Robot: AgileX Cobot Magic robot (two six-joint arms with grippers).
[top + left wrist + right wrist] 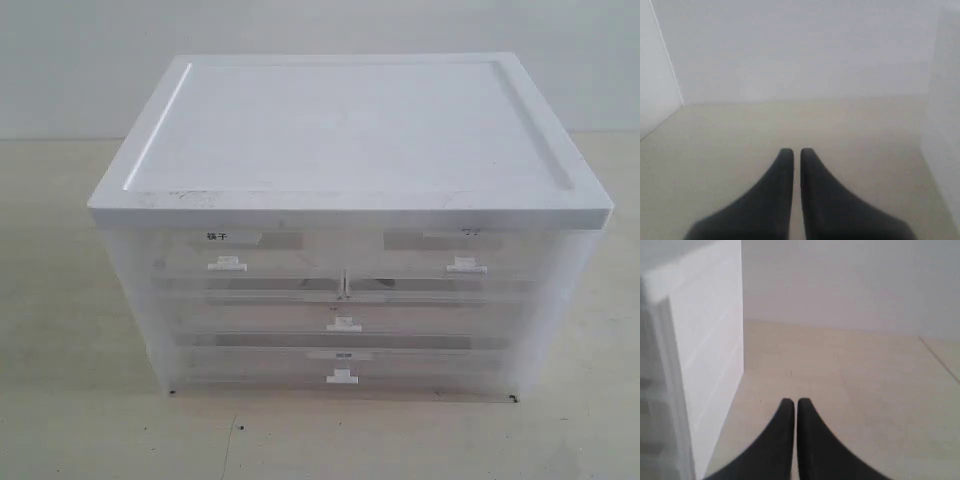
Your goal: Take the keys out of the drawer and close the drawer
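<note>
- Left wrist view: the left gripper (pixel 796 151) has its two dark jaws almost together, only a thin slit between the tips, and nothing held. It hangs over bare table (pixel 840 125).
- Right wrist view: the right gripper (pixel 792 402) is likewise closed to a thin slit and empty. It is above the table, just beside the white side of the cabinet (pixel 705 340).
- Exterior view: neither gripper shows. The cabinet stands in the middle of the table.
- The drawer (pixel 420 318), in the middle tier, is pushed fully in, its handle (pixel 343 324) in line with the lowest drawer (pixel 420 368).
- The keys cannot be made out through the cloudy front.
</note>
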